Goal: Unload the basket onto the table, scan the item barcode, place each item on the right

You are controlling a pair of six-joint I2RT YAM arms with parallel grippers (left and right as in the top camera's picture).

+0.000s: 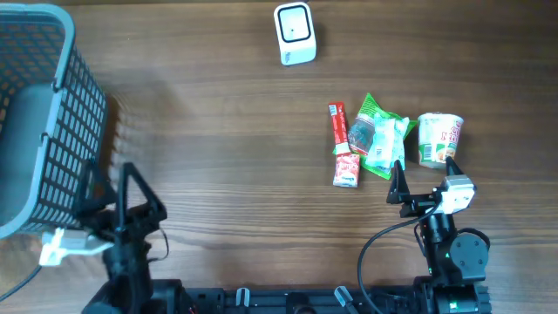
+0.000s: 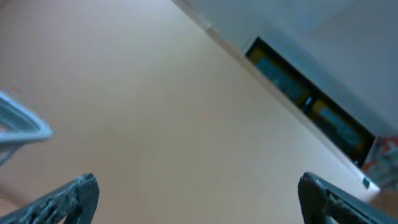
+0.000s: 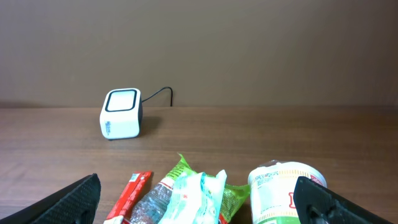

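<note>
The white barcode scanner (image 1: 295, 33) stands at the far middle of the table, also in the right wrist view as the scanner (image 3: 121, 114) with its cable. Near the right arm lie a red snack bar (image 1: 343, 144), a green bag (image 1: 370, 122) under a white packet (image 1: 384, 144), and a cup of noodles (image 1: 438, 138). My right gripper (image 1: 425, 170) is open just in front of them, holding nothing; between its fingers appear the bar (image 3: 130, 194), the packet (image 3: 199, 198) and the cup (image 3: 280, 190). My left gripper (image 1: 111, 181) stands open and empty beside the basket.
A grey mesh basket (image 1: 52, 113) fills the far left. The left wrist view is blurred: an open gripper (image 2: 199, 194) before a beige surface, with a basket edge (image 2: 18, 121) at the left.
</note>
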